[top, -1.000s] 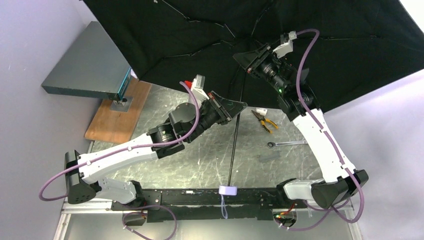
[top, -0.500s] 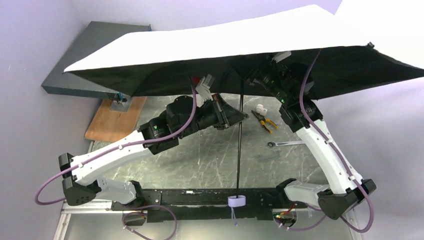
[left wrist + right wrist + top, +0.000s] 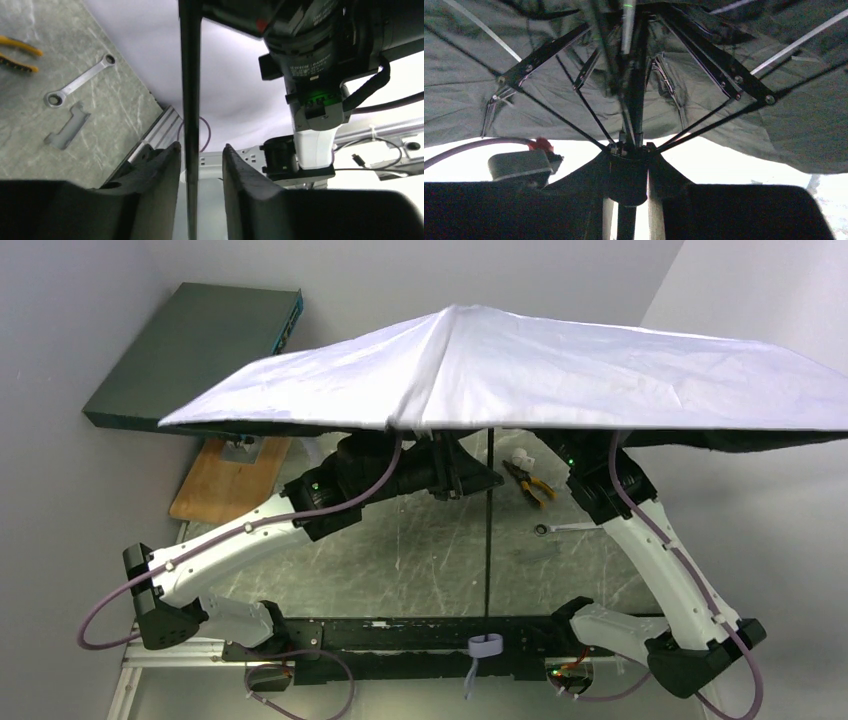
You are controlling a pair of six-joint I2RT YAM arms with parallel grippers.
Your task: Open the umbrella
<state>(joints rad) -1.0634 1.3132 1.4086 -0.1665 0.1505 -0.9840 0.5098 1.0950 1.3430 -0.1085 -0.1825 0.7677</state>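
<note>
Umbrella (image 3: 560, 365) is up & open. Pale canopy (image 3: 640, 380) is spread wide over the desk's far half and, from the top cam, reaches out past its left and right edges. In the R wrist view the dark underside shows ribs (image 3: 704, 55) fanned out, looking taut. Shaft (image 3: 489, 530) runs roughly straight down from the hub across mid-desk (image 3: 400, 560). Handle (image 3: 485, 645) hangs just past the near edge, over the rail btw the arm bases, resting on nothing I can make out. R gripper (image 3: 630, 157) is up under the canopy, hidden from the top cam. Its own cam shows both fingers pressed in on the runner (image 3: 629, 175) where the struts meet, which reads as a pinch on it. L gripper (image 3: 200, 150) sits lower on the shaft w/ jaws slightly parted: shaft is close against one finger (image 3: 160, 170) w/ a clear gap to the other, so it's loose round the shaft, not clamping. Step, by my read: the opening itself looks done or v. nearly, and what's in hand is letting go w/ L while R carries the thing. Next move prob. needs a check that the runner has latched (can't tell from here). Then L should back straight off the shaft w/o knocking it, since R alone would hold it high up and the canopy is big & top-heavy. Off to the side: pliers (image 3: 530, 483) and wrench (image 3: 570, 528) right of the shaft, teal box (image 3: 190, 350) by the far-left corner.
</note>
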